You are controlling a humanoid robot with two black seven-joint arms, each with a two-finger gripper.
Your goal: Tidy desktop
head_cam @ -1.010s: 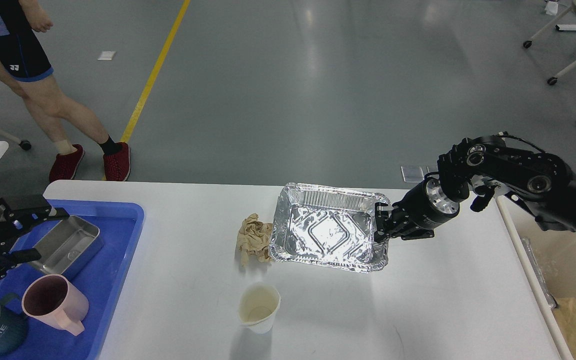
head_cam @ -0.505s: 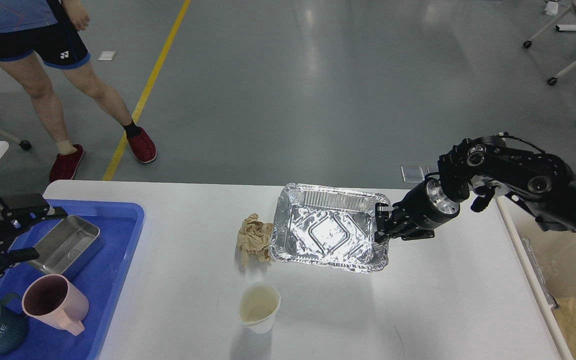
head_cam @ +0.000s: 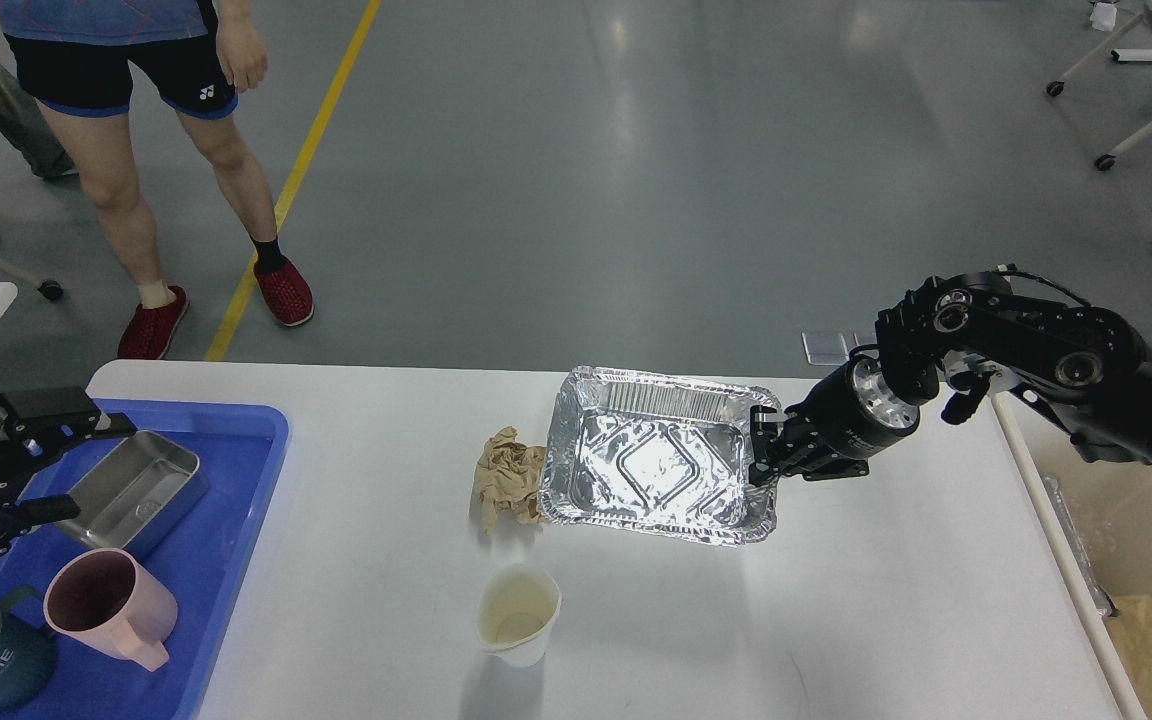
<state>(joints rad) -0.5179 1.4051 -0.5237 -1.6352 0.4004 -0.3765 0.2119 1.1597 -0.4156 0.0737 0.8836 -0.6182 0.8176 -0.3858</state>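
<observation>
Below my head camera the desktop [head_cam: 836, 600] fills the lower view, its long axis running left to right, far edge toward the grey floor. At its left end sits a blue tray [head_cam: 236, 500]. Near the middle lies a foil pan [head_cam: 656, 460], long side left to right, a crumpled brown paper [head_cam: 506, 485] touching its left end. My right gripper [head_cam: 762, 447] is clamped on the pan's right rim. My left gripper [head_cam: 56, 465] hangs spread wide over the tray, empty.
</observation>
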